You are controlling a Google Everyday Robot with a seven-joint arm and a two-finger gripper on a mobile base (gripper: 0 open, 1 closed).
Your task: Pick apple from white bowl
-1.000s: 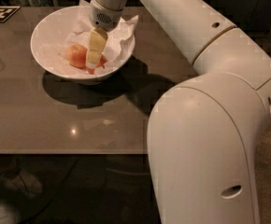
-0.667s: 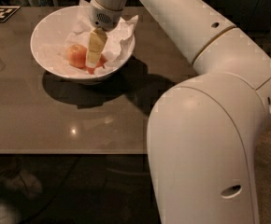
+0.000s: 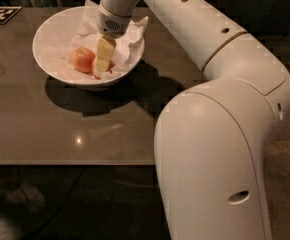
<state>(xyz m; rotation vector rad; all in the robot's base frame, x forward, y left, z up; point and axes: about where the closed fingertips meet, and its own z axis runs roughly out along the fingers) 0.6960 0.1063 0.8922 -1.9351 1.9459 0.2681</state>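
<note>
Mostly hidden apple [image 3: 111, 65] | gripper [image 3: 101, 68] over it in white bowl [image 3: 42, 40]; whether it grips, cannot tell

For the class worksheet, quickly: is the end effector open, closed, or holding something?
End effector: down in the white bowl, at the apple; open or closed cannot be told.

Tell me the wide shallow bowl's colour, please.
Glossy white bowl, camera view; the gripper is inside it.
</note>
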